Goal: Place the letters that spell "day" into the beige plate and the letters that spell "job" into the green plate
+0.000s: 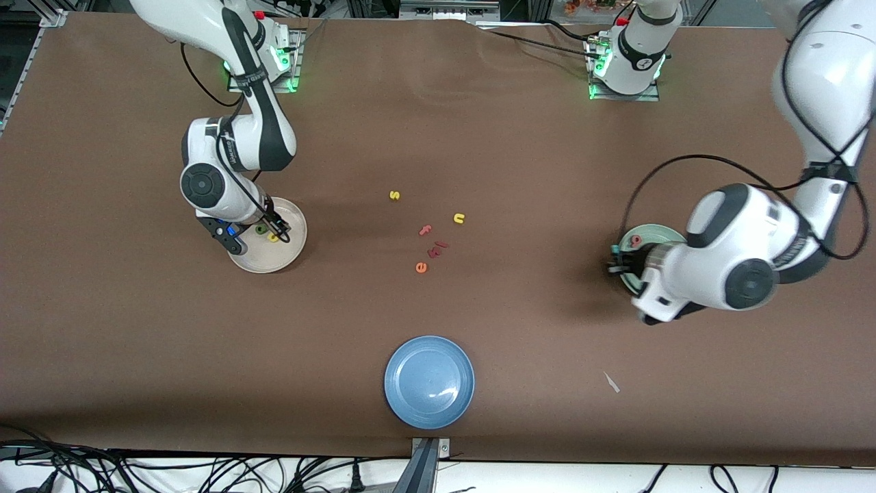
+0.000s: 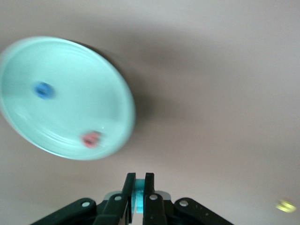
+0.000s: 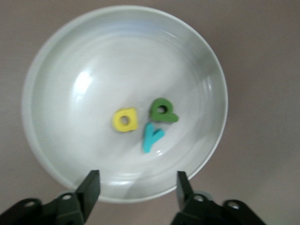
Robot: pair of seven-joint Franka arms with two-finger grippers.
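**Last letter held beside the green plate; "day" complete in the beige plate**

Front view. The right gripper (image 1: 263, 229) hangs over the beige plate (image 1: 287, 255), at the right arm's end of the table. The left gripper (image 1: 619, 263) is at the edge of the green plate (image 1: 660, 233), at the left arm's end; a pink b (image 1: 636, 239) shows in that plate, but the arm hides most of it. Stray letters (yellow s (image 1: 394, 195), yellow u (image 1: 458, 218), orange e (image 1: 421, 268)) lie mid-table; a blue plate (image 1: 429, 381) lies nearer the camera.

Left wrist view. Here the grip is shown: the jaws are closed on a thin teal j (image 2: 138, 199), just outside the green plate's rim (image 2: 123, 84). A blue o (image 2: 42, 90) and the b (image 2: 91, 138) lie inside. To finish well, the gripper should probably travel inward past the rim, toward bare plate clear of both letters, and release low so the light piece does not bounce out.

Right wrist view. Only this view confirms the jaws stand apart and empty above the beige plate's rim (image 3: 33, 93). Green d (image 3: 162, 110), yellow a (image 3: 125, 120) and teal y (image 3: 152, 137) lie together mid-plate.
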